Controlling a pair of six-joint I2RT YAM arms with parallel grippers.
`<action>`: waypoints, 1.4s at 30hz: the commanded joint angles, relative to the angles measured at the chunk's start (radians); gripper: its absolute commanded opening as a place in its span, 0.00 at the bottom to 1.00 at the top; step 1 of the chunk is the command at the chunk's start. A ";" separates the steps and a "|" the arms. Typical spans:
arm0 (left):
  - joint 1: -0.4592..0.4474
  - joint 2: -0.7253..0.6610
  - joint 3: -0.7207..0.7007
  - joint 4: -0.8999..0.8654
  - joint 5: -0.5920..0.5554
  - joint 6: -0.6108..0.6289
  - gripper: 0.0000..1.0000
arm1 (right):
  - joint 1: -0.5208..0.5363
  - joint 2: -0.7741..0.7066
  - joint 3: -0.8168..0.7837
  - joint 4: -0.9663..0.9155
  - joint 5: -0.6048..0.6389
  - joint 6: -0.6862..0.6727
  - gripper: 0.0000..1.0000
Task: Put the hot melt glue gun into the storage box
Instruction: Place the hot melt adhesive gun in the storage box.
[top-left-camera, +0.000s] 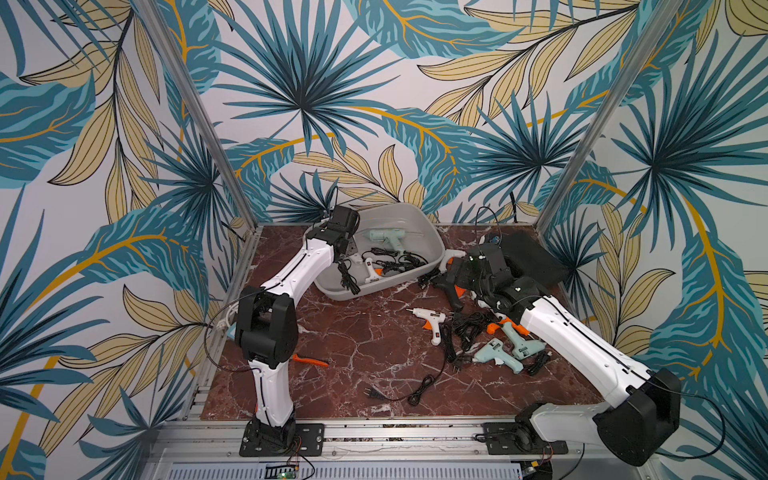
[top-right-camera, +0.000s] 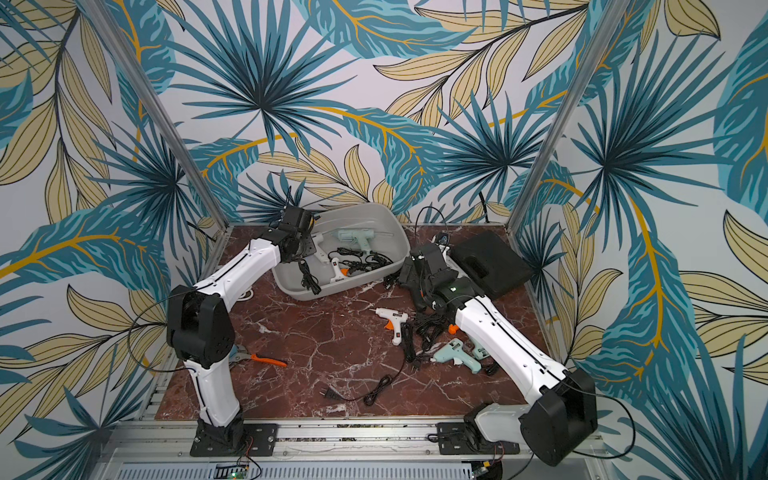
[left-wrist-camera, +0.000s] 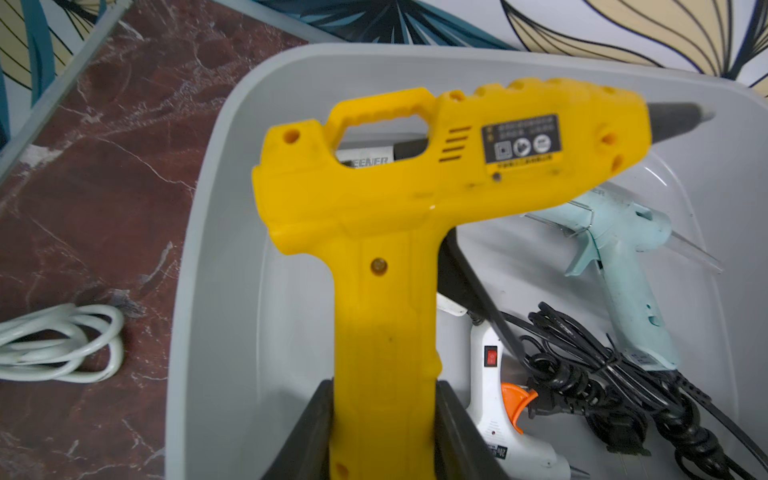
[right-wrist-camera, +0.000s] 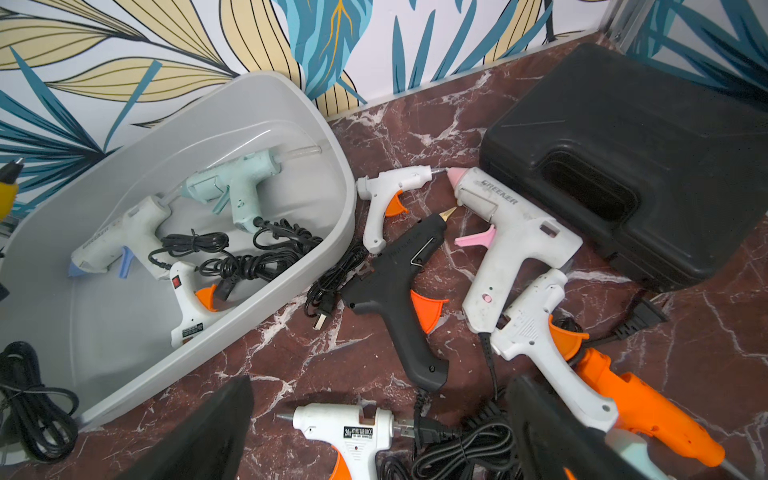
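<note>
Left gripper (left-wrist-camera: 384, 415): is clamping the yellow glue gun (left-wrist-camera: 395, 187) low on its handle, jaws narrow against both sides, so body and nozzle are jutting out ahead over the storage box (top-left-camera: 417, 220).
Right gripper (right-wrist-camera: 380, 386): is hanging with jaws spread wide and empty above the pile beside the box, apparently lining up another pick.
Front of table (top-left-camera: 353, 353): a loose plug cord (top-left-camera: 399, 395) is lying alone, and the bare marble around it is giving both arms free room.
Middle: a white glue gun (top-left-camera: 432, 322) and a pair of teal guns (top-left-camera: 494, 353) are waiting among tangled leads beside the right forearm.
Pile by the box: a black glue gun (right-wrist-camera: 395, 291) is lying just beside the box's wall, with white ones close around it.
Box contents: a boxed teal gun (left-wrist-camera: 615, 249), an orange-triggered white gun (left-wrist-camera: 494, 395) and black cords (left-wrist-camera: 602, 374) are crowding the right arm's side. Bare floor is showing on the left arm's side, likely the drop spot.
Rim: the yellow gun is appearing to ride above it, though how much clearance it has cannot be told.
Back: a black hard case (right-wrist-camera: 623, 166) is sitting near the far corner, closing off that side.
</note>
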 joint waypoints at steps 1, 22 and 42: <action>0.027 0.026 0.019 0.069 0.003 -0.065 0.00 | -0.002 0.019 0.007 -0.011 -0.034 0.014 1.00; 0.058 0.137 -0.007 0.079 0.081 -0.157 0.00 | -0.001 0.063 0.006 0.003 -0.085 0.031 0.99; 0.032 0.120 -0.168 0.114 0.119 -0.273 0.46 | 0.000 0.066 0.012 -0.031 -0.084 0.009 0.99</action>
